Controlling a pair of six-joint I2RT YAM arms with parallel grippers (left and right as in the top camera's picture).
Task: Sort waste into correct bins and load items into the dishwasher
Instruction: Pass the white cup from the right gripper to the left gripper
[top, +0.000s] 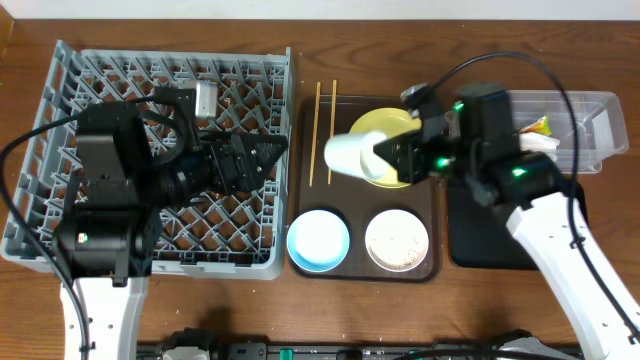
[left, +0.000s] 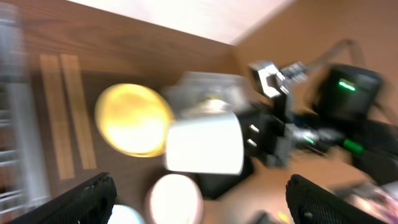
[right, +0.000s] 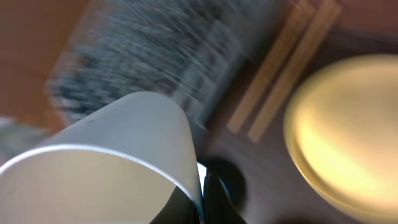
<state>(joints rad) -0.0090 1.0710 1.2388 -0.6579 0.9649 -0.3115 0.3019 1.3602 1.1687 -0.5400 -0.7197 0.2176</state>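
Note:
My right gripper (top: 385, 158) (right: 202, 199) is shut on the rim of a white cup (top: 345, 155) (right: 112, 155) and holds it on its side above the brown tray. It also shows in the left wrist view (left: 205, 146). On the tray lie two chopsticks (top: 323, 125), a yellow plate (top: 392, 124), a light blue bowl (top: 318, 240) and a white bowl (top: 397, 241) with rice-like scraps. My left gripper (top: 275, 150) (left: 199, 180) is open and empty, over the right edge of the grey dish rack (top: 110, 80), pointing at the cup.
The dark brown tray (top: 350, 200) lies between the rack and the black tray (top: 480, 245). The clear tub (top: 590, 105) at the back right holds a green-yellow wrapper (top: 541, 125) and a white napkin (top: 538, 144).

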